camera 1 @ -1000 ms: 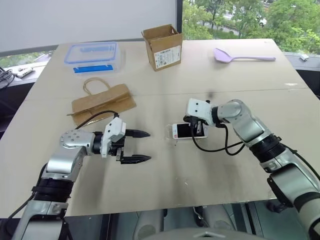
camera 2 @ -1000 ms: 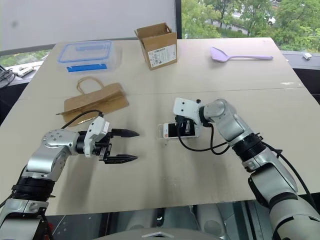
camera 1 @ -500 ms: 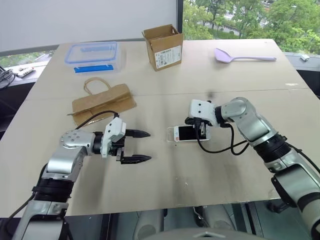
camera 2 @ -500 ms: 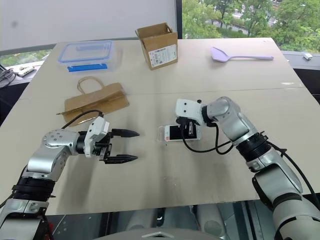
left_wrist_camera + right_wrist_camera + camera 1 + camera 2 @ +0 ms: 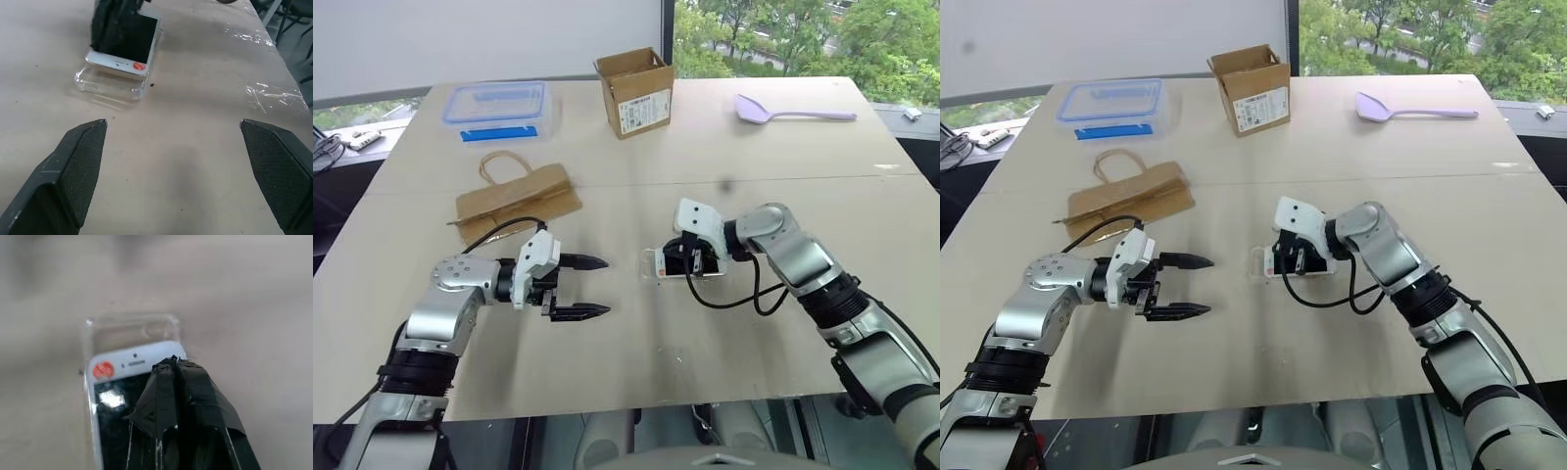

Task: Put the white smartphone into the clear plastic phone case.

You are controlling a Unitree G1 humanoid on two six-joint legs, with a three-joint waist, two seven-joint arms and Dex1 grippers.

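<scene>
The white smartphone [image 5: 668,262] lies flat in the middle of the table, black screen up, with a red sticker on its white end [image 5: 128,365]. It rests on the clear plastic phone case [image 5: 108,84]. The case's rim [image 5: 131,329] reaches past the phone's end, and that end sits slightly raised over it. My right gripper [image 5: 171,363] is shut, its tips pressing down on the phone's screen. My left gripper [image 5: 605,287] hovers open a short way left of the phone, pointing at it, with nothing between its fingers [image 5: 80,161].
A brown paper bag [image 5: 517,199] lies behind my left arm. A clear food box with a blue lid [image 5: 499,106], an open cardboard box [image 5: 633,90] and a purple spatula [image 5: 783,111] stand along the far side. Crinkled plastic film [image 5: 274,93] lies near the phone.
My right gripper slid left along the phone toward its sticker end and tipped further down, staying shut. The left arm has kept still.
</scene>
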